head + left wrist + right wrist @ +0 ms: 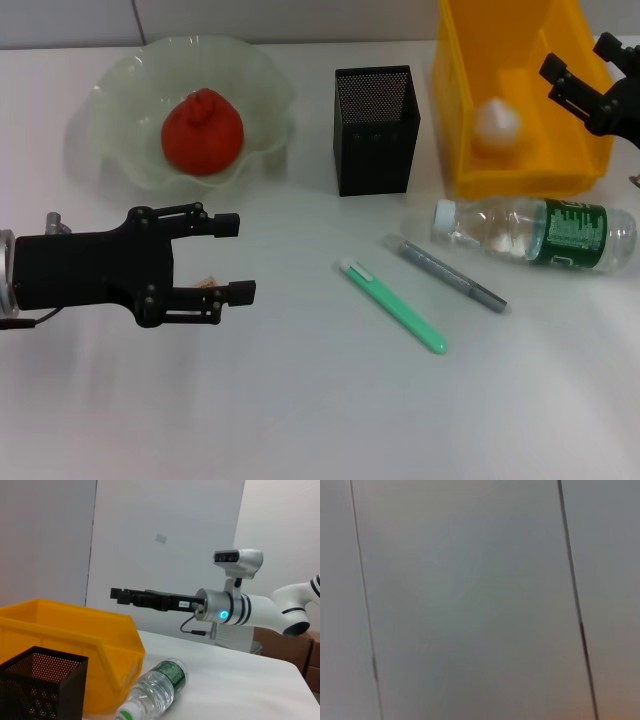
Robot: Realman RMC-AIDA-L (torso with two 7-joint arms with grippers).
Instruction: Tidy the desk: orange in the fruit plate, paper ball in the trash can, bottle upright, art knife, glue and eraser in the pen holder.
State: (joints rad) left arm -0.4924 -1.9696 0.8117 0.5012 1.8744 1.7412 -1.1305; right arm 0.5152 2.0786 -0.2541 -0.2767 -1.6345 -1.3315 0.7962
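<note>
Desk layout around the two grippers

The eraser (208,283) sits on the table below the left gripper (233,259); the orange (202,131) in the fruit plate (120,100) lies beyond it, and the art knife (393,305), glue (452,273) and lying bottle (535,231) to its right. The pen holder (375,130) stands left of the trash can (520,90), whose paper ball (497,122) lies below and left of the right gripper (560,82).

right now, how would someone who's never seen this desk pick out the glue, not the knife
Start at the yellow trash can at the far right of the desk and come toward the robot to the bottle lying on its side. The glue lies just in front of the bottle's white cap, next to the art knife. It is the thin grey round tube; the knife beside it is flat and mint green.
</note>
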